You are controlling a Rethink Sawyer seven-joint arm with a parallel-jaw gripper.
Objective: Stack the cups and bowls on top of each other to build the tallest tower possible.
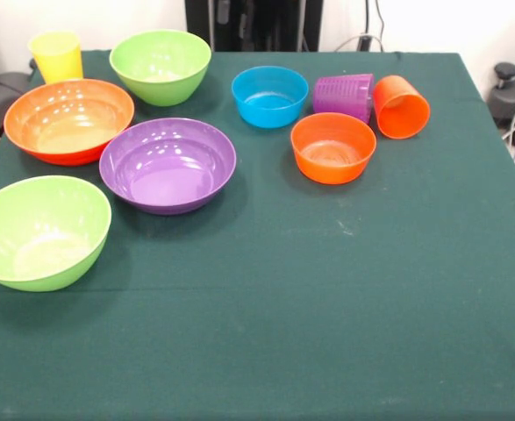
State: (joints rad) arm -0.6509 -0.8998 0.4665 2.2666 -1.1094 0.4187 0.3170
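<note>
Sitting upright near the far left corner of the green-clothed table [345, 298] are the yellow cup [56, 56] and a lime bowl [160, 65]. Down the left edge come the large orange bowl [68, 119], the purple bowl [168, 164] and a second lime bowl [39, 231]. Toward the far edge's middle sit the blue bowl [270, 96] and small orange bowl [332, 146]; the purple cup [344, 96] and orange cup [401, 106] lie tipped (touching). The gripper is out of sight, fingers untold.

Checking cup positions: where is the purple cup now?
Front view: the purple cup lies on its side at far right, between the small blue bowl and the tipped orange cup.
</note>
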